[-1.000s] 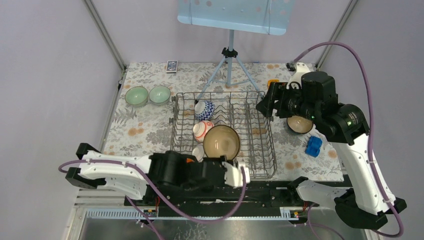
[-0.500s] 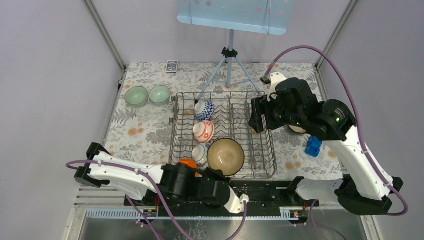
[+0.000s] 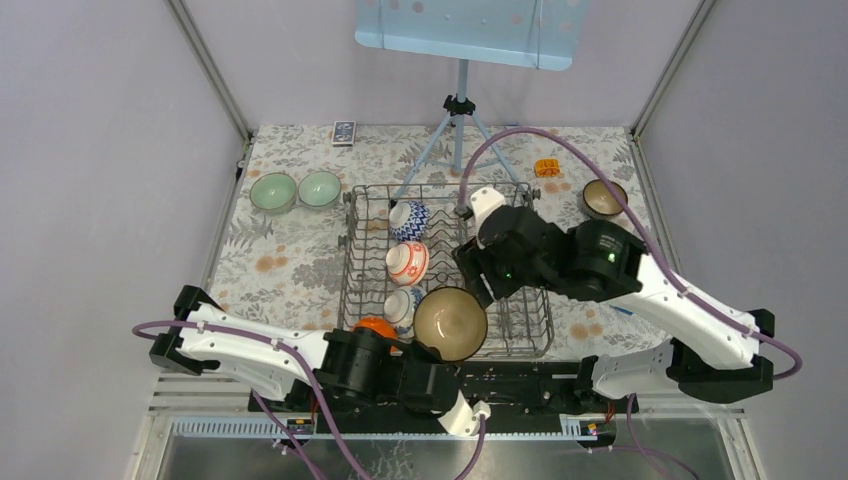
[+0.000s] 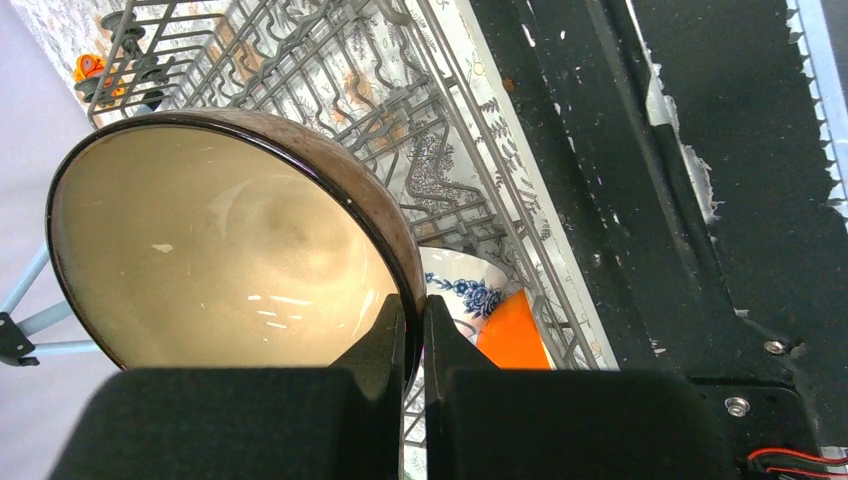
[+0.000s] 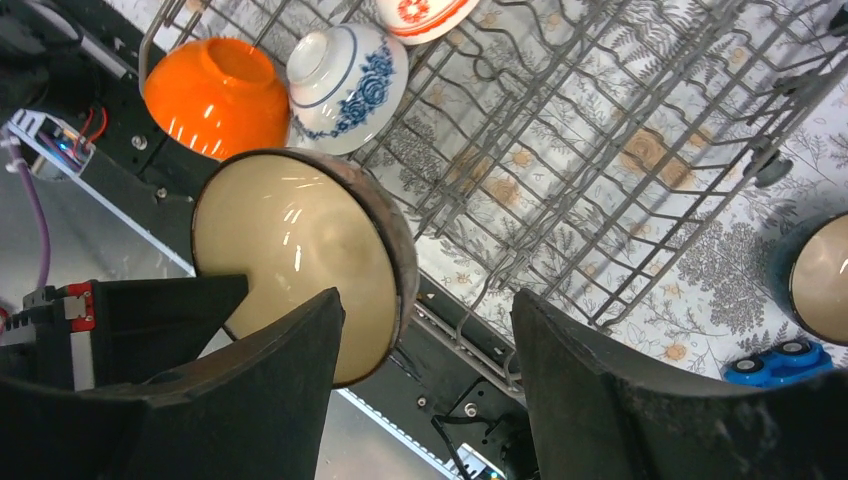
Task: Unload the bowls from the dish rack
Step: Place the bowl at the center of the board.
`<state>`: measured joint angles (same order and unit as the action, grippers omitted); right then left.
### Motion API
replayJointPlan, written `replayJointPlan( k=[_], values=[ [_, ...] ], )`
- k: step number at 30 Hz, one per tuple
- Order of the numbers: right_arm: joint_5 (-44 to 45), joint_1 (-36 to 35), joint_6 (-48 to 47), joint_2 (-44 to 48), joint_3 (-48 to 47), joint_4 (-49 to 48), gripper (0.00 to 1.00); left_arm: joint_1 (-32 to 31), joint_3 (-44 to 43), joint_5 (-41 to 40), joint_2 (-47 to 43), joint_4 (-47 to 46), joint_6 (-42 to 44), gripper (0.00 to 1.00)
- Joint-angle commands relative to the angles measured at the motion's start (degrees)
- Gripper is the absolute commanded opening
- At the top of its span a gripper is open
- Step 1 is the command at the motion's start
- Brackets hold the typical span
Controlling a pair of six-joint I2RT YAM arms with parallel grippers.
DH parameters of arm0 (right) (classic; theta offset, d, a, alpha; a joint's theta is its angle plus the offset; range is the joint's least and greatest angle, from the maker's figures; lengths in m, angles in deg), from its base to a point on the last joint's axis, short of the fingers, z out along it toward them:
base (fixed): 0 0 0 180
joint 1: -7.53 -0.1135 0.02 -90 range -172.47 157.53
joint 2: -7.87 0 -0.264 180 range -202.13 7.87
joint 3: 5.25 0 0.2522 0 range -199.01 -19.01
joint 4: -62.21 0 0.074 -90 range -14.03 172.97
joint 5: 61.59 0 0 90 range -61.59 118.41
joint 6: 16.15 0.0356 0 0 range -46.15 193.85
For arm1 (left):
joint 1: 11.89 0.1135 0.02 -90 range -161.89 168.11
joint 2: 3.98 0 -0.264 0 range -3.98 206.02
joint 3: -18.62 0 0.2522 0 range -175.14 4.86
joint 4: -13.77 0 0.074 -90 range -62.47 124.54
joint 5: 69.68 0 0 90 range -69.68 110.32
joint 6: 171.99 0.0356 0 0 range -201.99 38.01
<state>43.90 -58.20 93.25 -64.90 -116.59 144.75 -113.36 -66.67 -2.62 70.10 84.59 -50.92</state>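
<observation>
Orange bowl (image 3: 375, 326) half hidden under the left arm, blue-flowered bowl (image 4: 455, 290) mostly behind the big brown bowl (image 4: 220, 250), another brown bowl (image 5: 825, 280) cut off at right wrist view's edge, far card (image 3: 343, 132) too small to read.

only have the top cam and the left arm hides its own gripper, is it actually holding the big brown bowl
observer: Yes. The left wrist view shows the left gripper shut on the rim of the brown bowl, one finger inside and one outside.
operator: is the right gripper on it yet
observer: No. The right wrist view shows the right gripper open, with the bowl's edge in the gap between its fingers. I cannot tell whether it touches.
</observation>
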Motion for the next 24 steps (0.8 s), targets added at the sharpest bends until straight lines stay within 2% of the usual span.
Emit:
replayJointPlan(
  k=[1,11,17,24],
  values=[
    [6.02,-5.02,2.77,-1.48,-0.22,0.27,0.7,-0.39,-0.64,-1.83,-2.12,-3.53,1.84,0.0],
    [7.45,-10.17,5.41,-4.5,-0.07,1.1,0.68,-0.47,0.19,-1.81,-3.58,-3.53,0.86,0.0],
    [8.61,-10.64,5.63,-4.94,2.48,0.99,0.66,-0.82,0.04,-2.38,-3.77,-3.53,0.8,0.0],
    [10.98,-10.64,6.0,-4.81,5.81,-0.14,0.56,-1.42,-0.72,-3.03,-3.75,-3.53,0.3,0.0]
  ],
)
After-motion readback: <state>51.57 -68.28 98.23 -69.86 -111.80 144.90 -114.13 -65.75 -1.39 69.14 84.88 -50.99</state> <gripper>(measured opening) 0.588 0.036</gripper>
